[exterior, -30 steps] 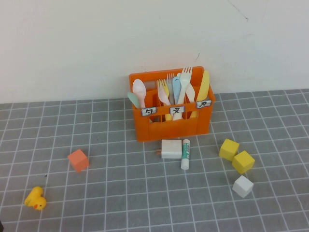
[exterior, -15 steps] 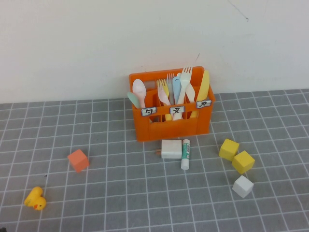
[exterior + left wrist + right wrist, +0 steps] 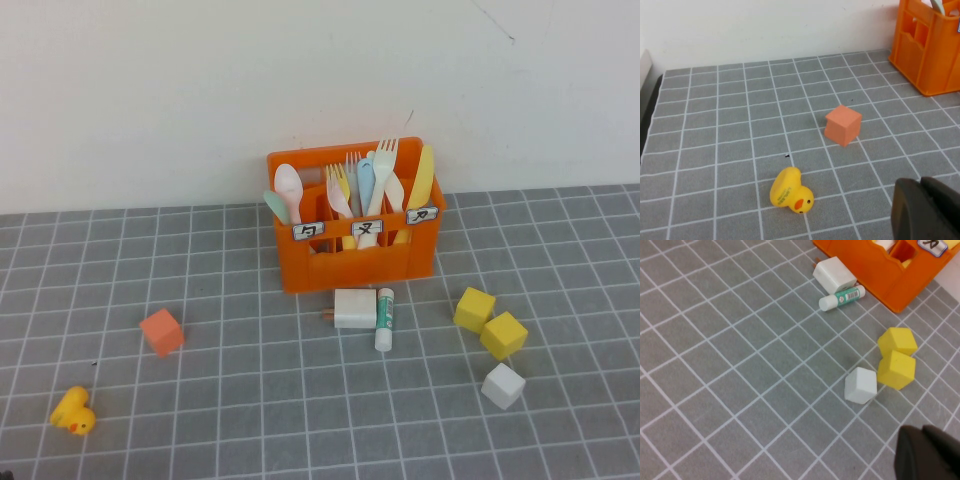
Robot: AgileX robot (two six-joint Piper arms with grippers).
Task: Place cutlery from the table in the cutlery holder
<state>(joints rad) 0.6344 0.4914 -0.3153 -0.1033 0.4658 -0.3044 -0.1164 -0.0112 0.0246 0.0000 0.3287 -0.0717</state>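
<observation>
Both claws were pulled back high near the robot's edge of the bench (image 3: 560,440), the left claw (image 3: 927,210) shut and empty near the duck (image 3: 791,191), the right claw (image 3: 927,452) shut and empty near the blocks. All cutlery (image 3: 365,185) stood in the one cutlery holder (image 3: 355,262); none lay loose, so the task looked complete and called for no further pick. Counted: two yellow cubes, one white cube (image 3: 502,385), one orange cube (image 3: 162,331), one tube (image 3: 384,317).
</observation>
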